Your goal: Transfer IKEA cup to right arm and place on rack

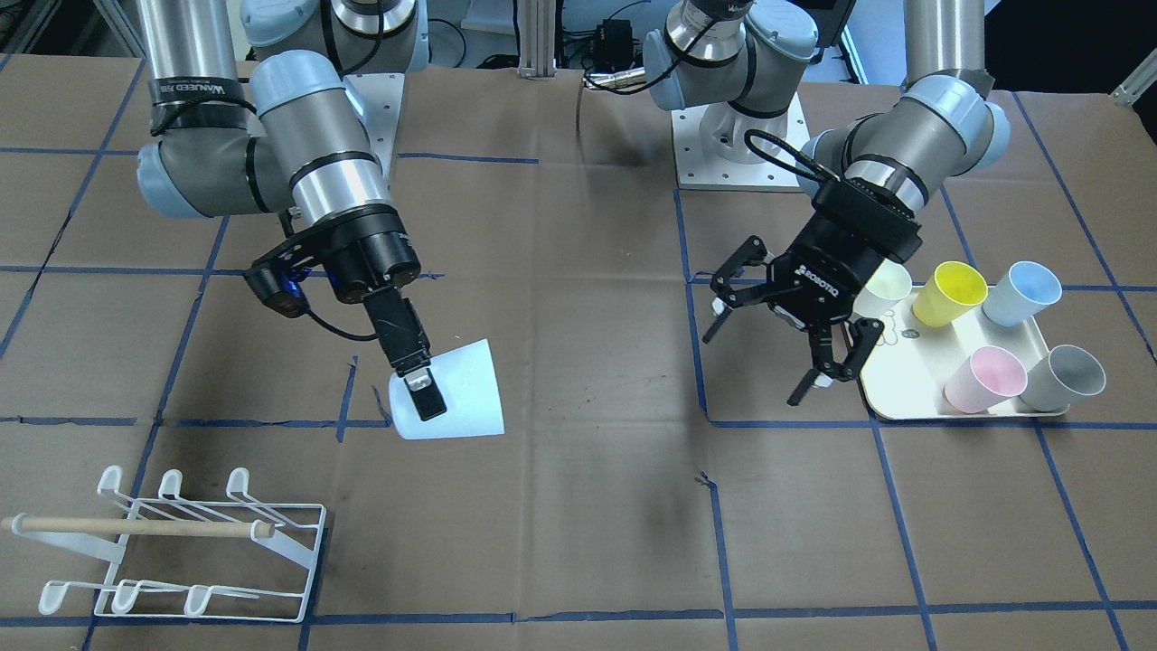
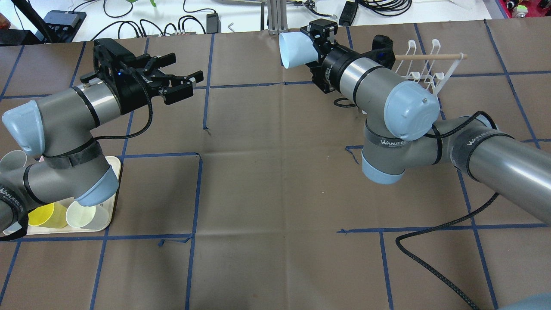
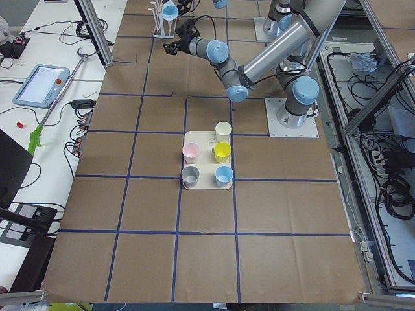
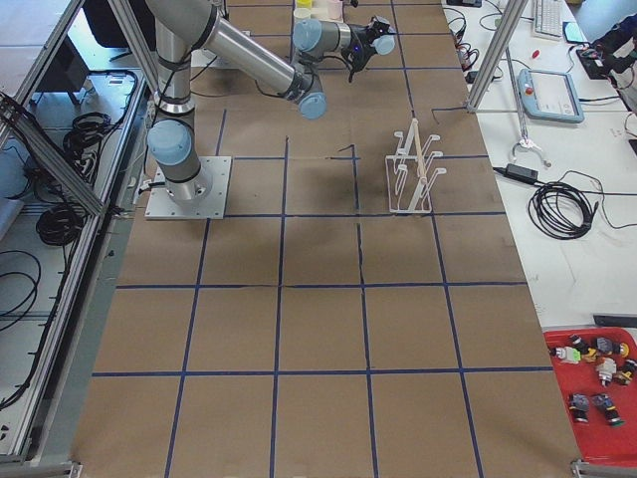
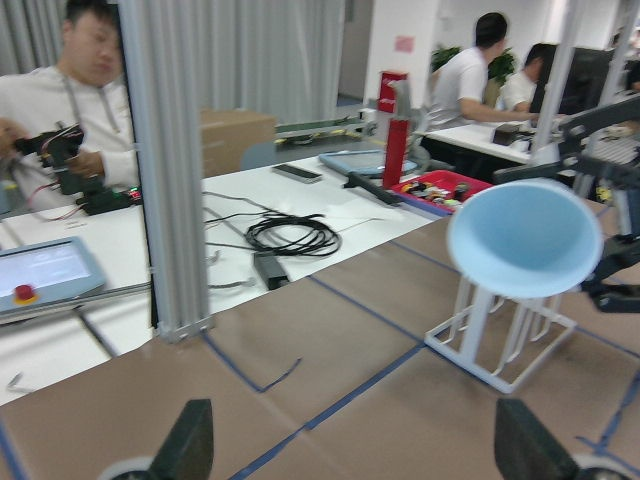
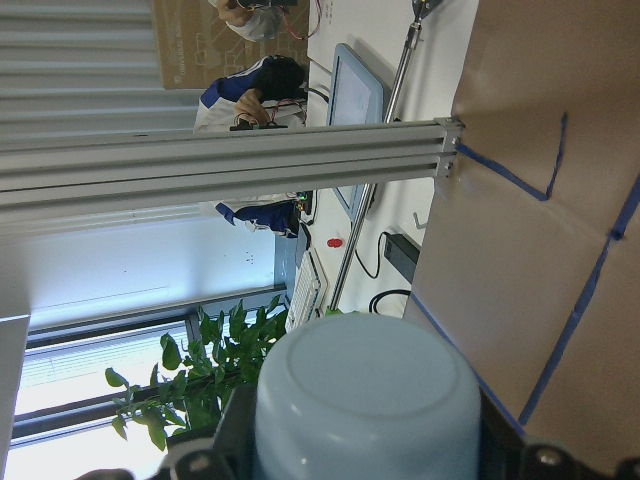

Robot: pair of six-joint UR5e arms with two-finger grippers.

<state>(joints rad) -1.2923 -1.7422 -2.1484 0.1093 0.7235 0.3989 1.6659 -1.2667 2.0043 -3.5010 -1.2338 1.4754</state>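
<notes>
My right gripper is shut around the body of a pale-blue cup and holds it on its side above the table; the cup also shows in the overhead view. Its base fills the right wrist view. The white wire rack with its wooden dowel stands to that gripper's side, near the table's far edge. My left gripper is open and empty, next to the cream tray. In the left wrist view the cup's mouth faces me, with the rack behind it.
The cream tray holds several cups: cream, yellow, blue, pink and grey. Blue tape lines cross the brown table cover. A black cable trails from the right arm.
</notes>
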